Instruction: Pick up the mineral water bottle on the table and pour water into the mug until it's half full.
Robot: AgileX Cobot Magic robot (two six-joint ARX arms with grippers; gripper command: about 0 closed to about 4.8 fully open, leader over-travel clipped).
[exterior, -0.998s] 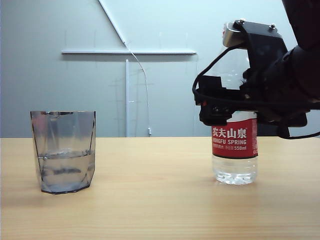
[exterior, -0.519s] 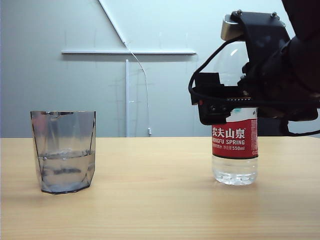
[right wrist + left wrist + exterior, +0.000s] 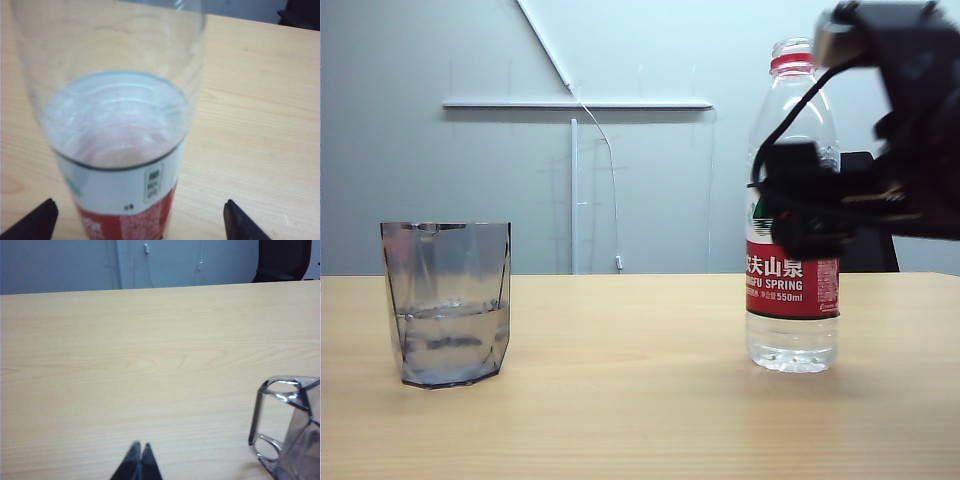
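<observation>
The mineral water bottle (image 3: 792,290) stands upright on the table (image 3: 620,400) at the right, uncapped, with a red neck ring and a little water (image 3: 792,350) at its bottom. My right gripper (image 3: 810,215) hovers at the bottle's label height, partly in front of it. In the right wrist view it (image 3: 140,215) is open, and the bottle (image 3: 120,150) stands between the two black fingertips (image 3: 235,215) with a gap on each side. The smoky faceted mug (image 3: 448,305) stands at the left, holding water to under half its height. My left gripper (image 3: 140,450) is shut and empty over bare table, beside the mug (image 3: 287,430).
Behind the table is a grey wall with a white rail (image 3: 575,104) and a hanging cable. A dark chair back (image 3: 868,262) shows behind the bottle. Bare tabletop lies between mug and bottle.
My right gripper has swung to the right and back from the bottle, uncovering its neck and shoulders. The bottle stays standing in place. The mug has not moved.
</observation>
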